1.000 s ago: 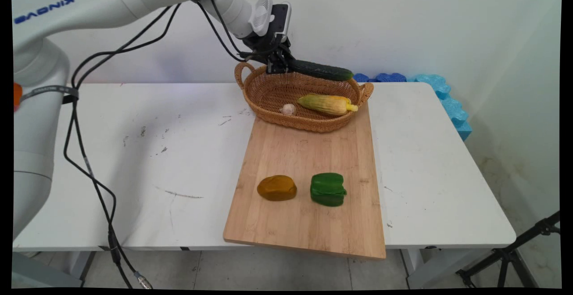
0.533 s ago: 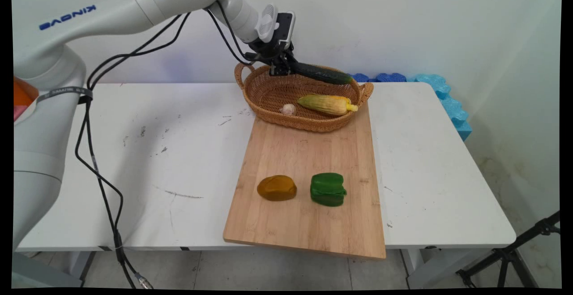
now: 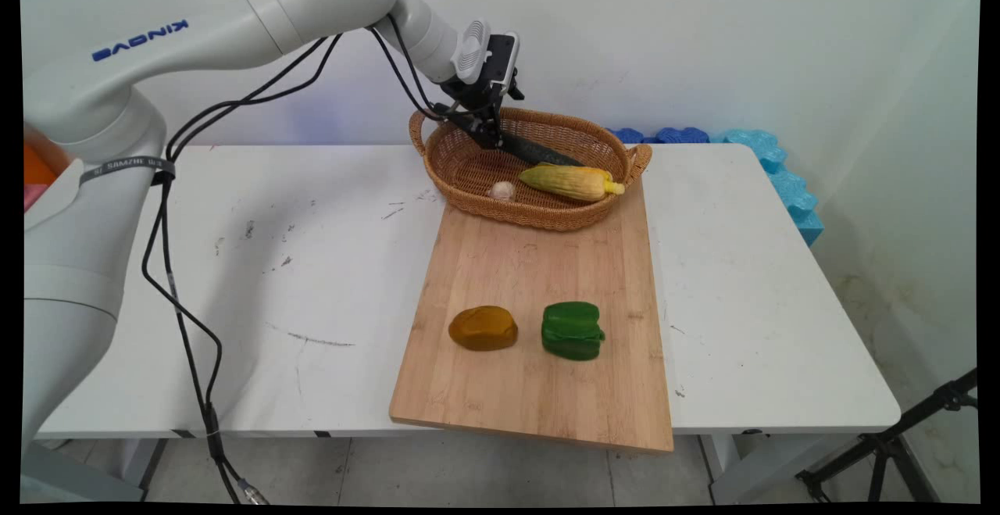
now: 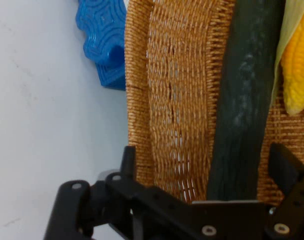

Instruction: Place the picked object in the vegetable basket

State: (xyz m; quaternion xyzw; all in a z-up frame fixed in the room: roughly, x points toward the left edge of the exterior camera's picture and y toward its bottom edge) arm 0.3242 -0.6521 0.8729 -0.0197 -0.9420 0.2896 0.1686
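Observation:
My gripper [image 3: 490,130] hangs inside the wicker basket [image 3: 469,201] near its back left wall, tilted down. It is open: in the hand view the fingers [image 4: 129,161] stand apart, with a gap on the left of the dark green cucumber [image 4: 239,115]. The cucumber [image 3: 539,152] lies slanted on the basket floor, its far end against the yellow corn cob [image 3: 574,181]. In the hand view the corn [image 4: 298,65] shows at the right edge, beyond the cucumber.
A garlic bulb [image 3: 503,190] lies in the basket's front left. The basket stands on the far end of a wooden board [image 3: 539,265]; an orange-brown lump [image 3: 483,327] and a green pepper [image 3: 573,330] sit near its front. Blue foam pieces [image 3: 769,159] line the wall.
The gripper came down from above the basket's back rim into the basket, carrying the cucumber. The cucumber now rests on the basket floor by the corn, and the fingers have opened.

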